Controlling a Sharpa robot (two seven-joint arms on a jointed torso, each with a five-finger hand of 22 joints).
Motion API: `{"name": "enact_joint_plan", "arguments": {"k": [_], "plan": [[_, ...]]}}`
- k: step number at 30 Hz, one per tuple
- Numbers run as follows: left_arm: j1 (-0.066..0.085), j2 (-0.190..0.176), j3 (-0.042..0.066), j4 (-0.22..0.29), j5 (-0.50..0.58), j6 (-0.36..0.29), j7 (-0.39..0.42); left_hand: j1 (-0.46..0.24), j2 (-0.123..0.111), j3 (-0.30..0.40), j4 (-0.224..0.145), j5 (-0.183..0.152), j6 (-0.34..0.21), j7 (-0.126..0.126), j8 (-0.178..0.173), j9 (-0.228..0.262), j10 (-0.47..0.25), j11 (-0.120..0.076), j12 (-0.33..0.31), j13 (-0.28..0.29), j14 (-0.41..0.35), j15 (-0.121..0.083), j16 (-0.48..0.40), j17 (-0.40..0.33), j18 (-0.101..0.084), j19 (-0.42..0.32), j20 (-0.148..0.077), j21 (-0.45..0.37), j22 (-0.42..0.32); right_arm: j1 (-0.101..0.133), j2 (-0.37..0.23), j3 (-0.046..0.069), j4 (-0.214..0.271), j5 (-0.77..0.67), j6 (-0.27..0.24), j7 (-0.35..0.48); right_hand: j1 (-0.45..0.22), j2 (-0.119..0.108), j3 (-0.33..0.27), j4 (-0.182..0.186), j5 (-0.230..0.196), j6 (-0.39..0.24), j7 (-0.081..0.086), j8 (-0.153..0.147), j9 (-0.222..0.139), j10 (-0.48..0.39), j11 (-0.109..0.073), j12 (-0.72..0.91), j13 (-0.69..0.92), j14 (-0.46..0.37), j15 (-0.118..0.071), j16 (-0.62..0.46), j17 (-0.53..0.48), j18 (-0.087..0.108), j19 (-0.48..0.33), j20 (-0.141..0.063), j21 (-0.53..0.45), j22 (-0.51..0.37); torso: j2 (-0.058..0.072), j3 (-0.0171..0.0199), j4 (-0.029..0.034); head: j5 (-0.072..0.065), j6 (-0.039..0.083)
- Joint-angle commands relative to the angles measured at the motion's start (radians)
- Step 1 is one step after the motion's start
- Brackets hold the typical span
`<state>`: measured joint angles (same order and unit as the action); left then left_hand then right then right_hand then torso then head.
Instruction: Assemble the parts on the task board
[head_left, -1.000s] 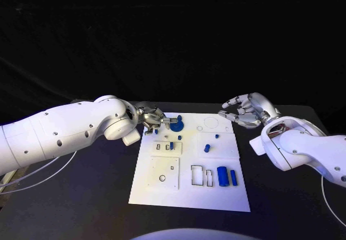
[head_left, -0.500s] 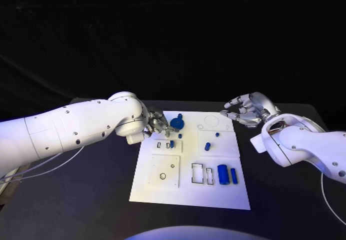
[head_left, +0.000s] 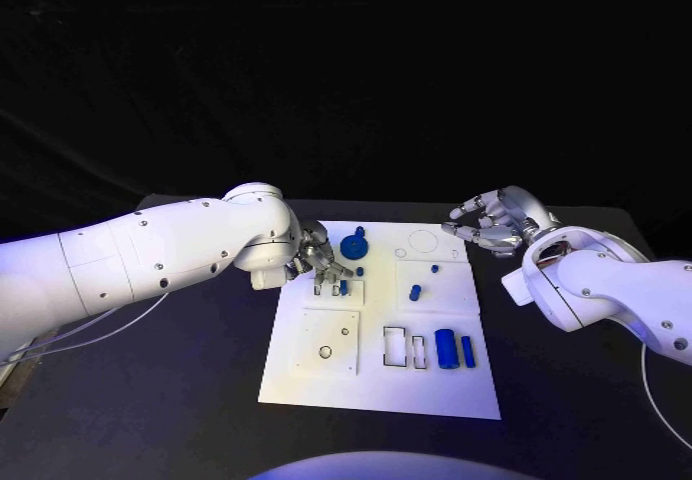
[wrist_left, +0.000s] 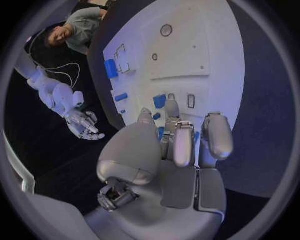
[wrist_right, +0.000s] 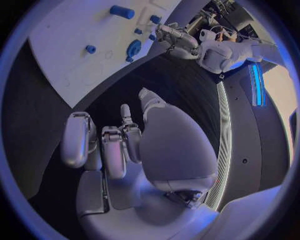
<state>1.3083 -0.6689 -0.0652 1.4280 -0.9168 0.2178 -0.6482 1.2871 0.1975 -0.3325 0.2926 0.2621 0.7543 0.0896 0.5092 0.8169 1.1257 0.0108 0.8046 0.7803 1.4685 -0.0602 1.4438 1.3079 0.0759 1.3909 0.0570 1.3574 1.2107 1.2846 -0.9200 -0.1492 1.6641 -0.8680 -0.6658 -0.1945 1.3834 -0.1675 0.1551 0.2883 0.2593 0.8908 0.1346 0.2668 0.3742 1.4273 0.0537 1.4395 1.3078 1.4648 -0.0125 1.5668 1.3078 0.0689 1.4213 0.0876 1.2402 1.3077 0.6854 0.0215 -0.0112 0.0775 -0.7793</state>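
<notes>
On the near part of the task board (head_left: 378, 385), two blue cylinders (head_left: 454, 352) lie side by side right of two outlined slots, probably laid out ready for fitting; farther in, a small blue peg (head_left: 414, 294) stands alone; beyond it the left robot hand (head_left: 320, 265) reaches over the board's far-left inset with fingers curled toward the small blue parts, whether it grips one I cannot tell; the right robot hand (head_left: 495, 222) hovers off the far-right corner above the bench (head_left: 173, 400), fingers loosely apart and empty.
</notes>
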Motion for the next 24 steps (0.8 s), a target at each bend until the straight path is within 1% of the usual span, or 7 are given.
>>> {"name": "enact_joint_plan", "arguments": {"k": [1, 3, 8, 15, 18, 23, 24], "plan": [[0.001, 0.005, 0.000, 0.003, 0.013, 0.066, -0.025, 0.017, 0.017, -0.005, -0.001, 0.003, -0.013, 0.001, -0.005, -0.007, -0.012, 0.001, -0.006, -0.011, 0.049, 0.006, -0.023, 0.068, 0.004, -0.001, -0.001, -0.010, -0.024, 0.000, 0.002, 0.000, -0.002, -0.008, 0.024, -0.014, -0.006, -0.008, 0.004, -0.001, 0.007, -0.007, 0.000, 0.004, 0.001, -0.006, 0.001, -0.007, 0.077, 0.098, -0.003, -0.007, 0.233, 0.012, -0.007, 0.002, -0.007, 0.046, 0.001, -0.0011, -0.0004, -0.001, -0.001], [0.001, 0.007, 0.000, 0.003, 0.016, 0.075, -0.027, 0.019, 0.024, -0.007, 0.000, -0.006, -0.015, 0.001, -0.005, -0.009, -0.014, 0.001, -0.005, -0.014, 0.048, 0.006, -0.026, 0.067, 0.007, -0.005, -0.001, -0.019, -0.038, 0.000, 0.002, 0.000, -0.003, -0.008, 0.025, -0.015, -0.006, -0.008, 0.004, -0.001, 0.007, -0.007, 0.000, 0.004, 0.001, -0.006, 0.001, -0.007, 0.077, 0.098, -0.003, -0.007, 0.233, 0.012, -0.007, 0.002, -0.007, 0.046, 0.000, -0.0012, -0.0009, -0.002, -0.002], [0.002, 0.013, 0.000, -0.006, 0.019, 0.082, -0.031, 0.019, 0.028, -0.008, 0.000, -0.010, -0.013, 0.001, -0.003, -0.010, -0.012, 0.001, -0.004, -0.016, 0.057, 0.006, -0.004, 0.096, 0.004, 0.005, -0.001, -0.010, -0.023, 0.000, 0.002, 0.000, -0.005, -0.010, 0.029, -0.019, -0.006, -0.008, 0.004, -0.001, 0.007, -0.007, 0.000, 0.004, 0.001, -0.006, 0.001, -0.007, 0.077, 0.098, -0.003, -0.007, 0.233, 0.012, -0.007, 0.002, -0.007, 0.046, 0.000, -0.0009, 0.0002, -0.004, -0.005], [0.002, 0.022, 0.000, -0.014, 0.020, 0.086, -0.033, 0.024, 0.036, -0.014, -0.001, 0.007, 0.000, -0.004, 0.010, -0.010, -0.007, -0.003, 0.006, -0.020, 0.063, 0.004, 0.010, 0.114, 0.001, 0.018, -0.003, 0.002, -0.004, 0.000, 0.003, 0.000, -0.008, -0.011, 0.037, -0.024, -0.009, -0.008, 0.005, 0.001, 0.008, -0.006, 0.000, 0.005, 0.002, -0.005, 0.001, -0.006, 0.077, 0.098, -0.003, -0.006, 0.233, 0.012, -0.007, 0.002, -0.007, 0.046, 0.001, -0.0018, -0.0009, -0.007, -0.007], [0.002, 0.024, 0.000, -0.015, 0.020, 0.086, -0.033, 0.031, 0.039, -0.020, -0.001, 0.028, 0.013, -0.009, 0.030, -0.004, 0.008, -0.007, 0.035, -0.001, 0.068, 0.000, 0.020, 0.127, -0.003, 0.027, -0.006, 0.014, 0.016, 0.000, 0.004, 0.000, -0.009, -0.011, 0.039, -0.026, -0.011, -0.008, 0.005, 0.001, 0.008, -0.006, 0.000, 0.006, 0.003, -0.006, 0.001, -0.007, 0.077, 0.098, -0.003, -0.007, 0.232, 0.012, -0.007, 0.002, -0.007, 0.046, 0.001, -0.0009, -0.0012, -0.007, -0.009], [0.002, 0.025, 0.001, -0.014, 0.023, 0.079, -0.032, 0.032, 0.043, -0.037, 0.000, 0.039, 0.026, -0.021, 0.086, 0.029, 0.021, -0.016, 0.075, 0.021, 0.069, -0.007, 0.024, 0.135, -0.005, 0.032, -0.013, 0.020, 0.029, 0.000, 0.005, 0.000, -0.011, -0.011, 0.041, -0.028, -0.014, -0.007, 0.005, 0.001, 0.008, -0.005, 0.000, 0.007, 0.004, -0.005, 0.000, -0.007, 0.077, 0.098, -0.004, -0.007, 0.231, 0.012, -0.007, 0.002, -0.008, 0.045, 0.001, -0.0009, -0.0005, -0.008, -0.010], [0.002, 0.025, 0.001, -0.014, 0.025, 0.076, -0.032, 0.031, 0.043, -0.047, 0.000, 0.065, 0.020, -0.024, 0.102, 0.041, 0.019, -0.019, 0.081, 0.021, 0.070, -0.009, 0.024, 0.136, -0.005, 0.033, -0.015, 0.021, 0.033, 0.000, 0.006, 0.000, -0.011, -0.011, 0.042, -0.029, -0.014, -0.007, 0.005, 0.001, 0.008, -0.005, 0.000, 0.007, 0.004, -0.005, 0.000, -0.007, 0.077, 0.098, -0.004, -0.007, 0.231, 0.012, -0.007, 0.002, -0.008, 0.045, 0.000, -0.0011, -0.0006, -0.008, -0.011]]}}
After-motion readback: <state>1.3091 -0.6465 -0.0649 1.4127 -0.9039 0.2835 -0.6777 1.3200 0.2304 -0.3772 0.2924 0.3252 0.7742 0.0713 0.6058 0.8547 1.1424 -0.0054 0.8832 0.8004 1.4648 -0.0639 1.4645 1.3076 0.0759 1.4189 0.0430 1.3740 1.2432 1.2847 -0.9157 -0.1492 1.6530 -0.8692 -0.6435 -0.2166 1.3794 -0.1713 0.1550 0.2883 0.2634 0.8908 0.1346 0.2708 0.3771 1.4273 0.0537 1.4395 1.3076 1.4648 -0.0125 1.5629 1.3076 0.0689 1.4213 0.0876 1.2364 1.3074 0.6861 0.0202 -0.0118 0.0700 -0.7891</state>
